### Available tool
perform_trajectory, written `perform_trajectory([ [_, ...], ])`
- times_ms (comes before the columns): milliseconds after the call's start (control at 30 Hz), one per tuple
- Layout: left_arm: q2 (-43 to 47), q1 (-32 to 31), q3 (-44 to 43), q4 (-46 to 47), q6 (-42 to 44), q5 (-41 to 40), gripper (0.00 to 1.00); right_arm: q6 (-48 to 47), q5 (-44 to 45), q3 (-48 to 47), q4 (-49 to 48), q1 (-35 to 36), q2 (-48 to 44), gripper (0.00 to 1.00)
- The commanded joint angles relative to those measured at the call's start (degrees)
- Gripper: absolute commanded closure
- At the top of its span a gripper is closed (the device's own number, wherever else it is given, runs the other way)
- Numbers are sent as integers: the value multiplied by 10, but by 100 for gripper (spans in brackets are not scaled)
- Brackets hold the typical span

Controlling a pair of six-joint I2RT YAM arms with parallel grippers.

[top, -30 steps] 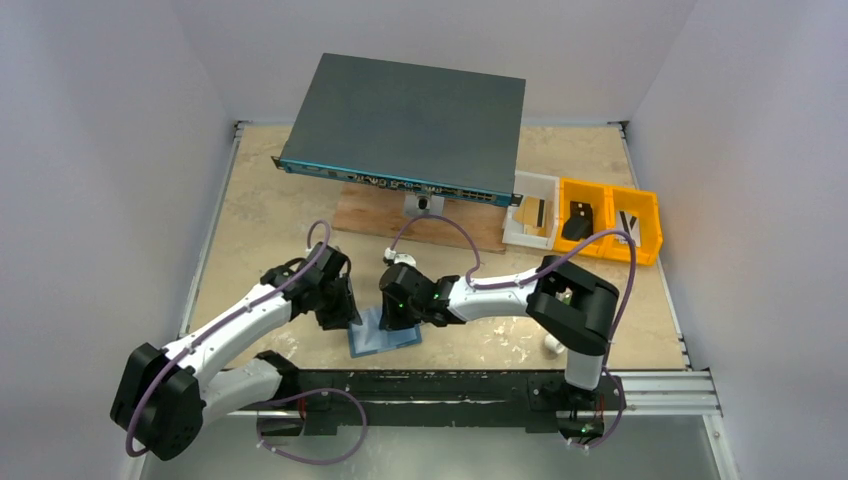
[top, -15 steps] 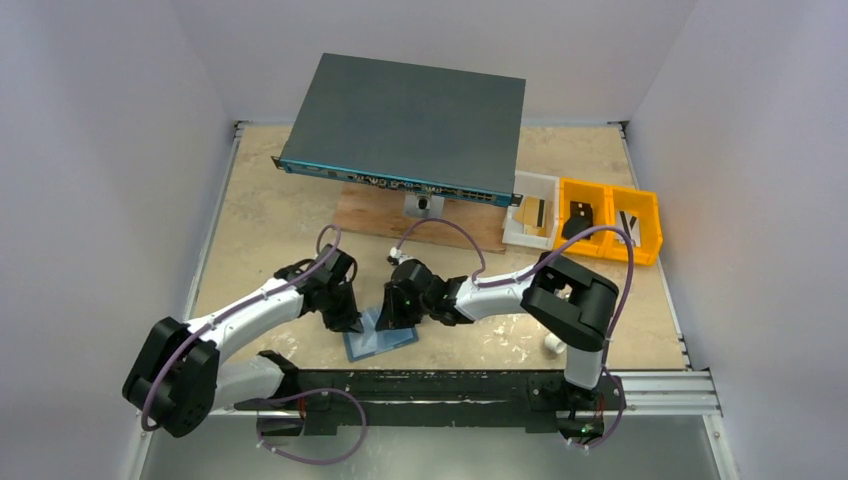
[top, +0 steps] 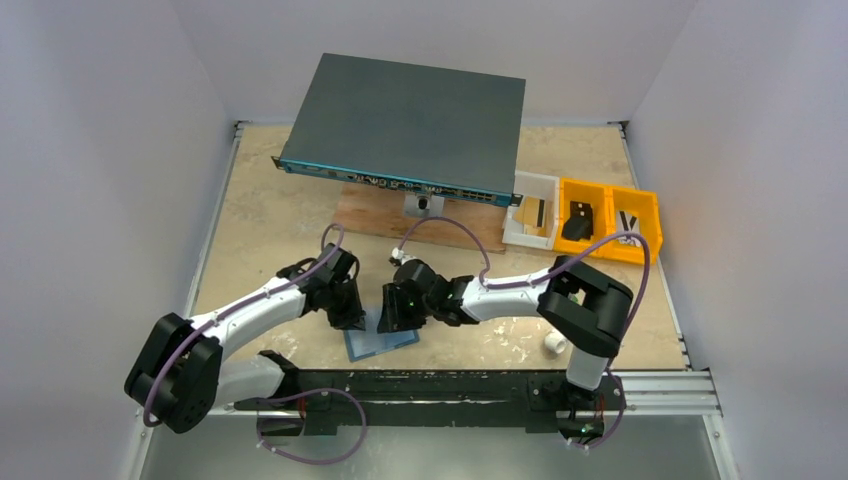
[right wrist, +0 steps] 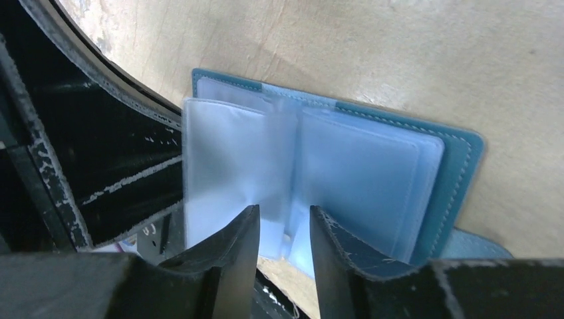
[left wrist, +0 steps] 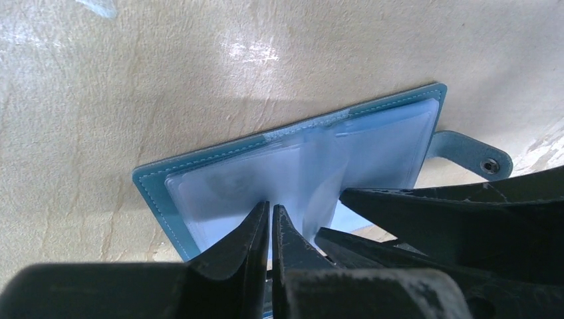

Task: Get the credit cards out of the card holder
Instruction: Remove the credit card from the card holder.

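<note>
The steel-blue card holder (top: 385, 343) lies open on the table between my two grippers, its cloudy clear sleeves fanned up (left wrist: 219, 186) (right wrist: 372, 166). The credit cards are hidden; I cannot tell them from the sleeves. My left gripper (top: 352, 322) (left wrist: 271, 207) is at the holder's left half, jaws pressed together with only a thin sliver of sleeve between them. My right gripper (top: 393, 322) (right wrist: 284, 211) hovers over the fold, open, with a sleeve edge standing in the gap. Its dark fingers (left wrist: 432, 199) cross the right of the left wrist view.
A large dark grey box (top: 410, 115) rests on a wooden board (top: 440, 228) at the back. A white bin (top: 533, 210) and yellow bins (top: 608, 222) sit at the back right. A small white object (top: 553, 345) lies by the right arm's base. The holder's snap tab (left wrist: 475, 153) sticks out sideways.
My left gripper has closed onto the holder's left sleeves. My right gripper has gone from shut to open above the fold. The holder slid slightly towards the near edge.
</note>
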State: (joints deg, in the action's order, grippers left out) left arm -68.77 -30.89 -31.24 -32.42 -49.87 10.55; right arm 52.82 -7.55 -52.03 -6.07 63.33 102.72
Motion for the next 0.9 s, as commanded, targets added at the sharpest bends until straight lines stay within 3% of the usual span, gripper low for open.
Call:
perform_trajectory([
  [0, 12, -4, -9, 10, 9, 18, 94, -19, 33, -11, 77, 0, -43, 65],
  [367, 4, -55, -59, 18, -5, 21, 90, -3, 109, 1, 134, 0, -144, 64],
  [700, -114, -91, -100, 64, -20, 27, 90, 13, 142, 33, 152, 0, -180, 65],
  [867, -124, -91, -99, 67, -18, 25, 90, 3, 160, 25, 163, 1, -172, 65],
])
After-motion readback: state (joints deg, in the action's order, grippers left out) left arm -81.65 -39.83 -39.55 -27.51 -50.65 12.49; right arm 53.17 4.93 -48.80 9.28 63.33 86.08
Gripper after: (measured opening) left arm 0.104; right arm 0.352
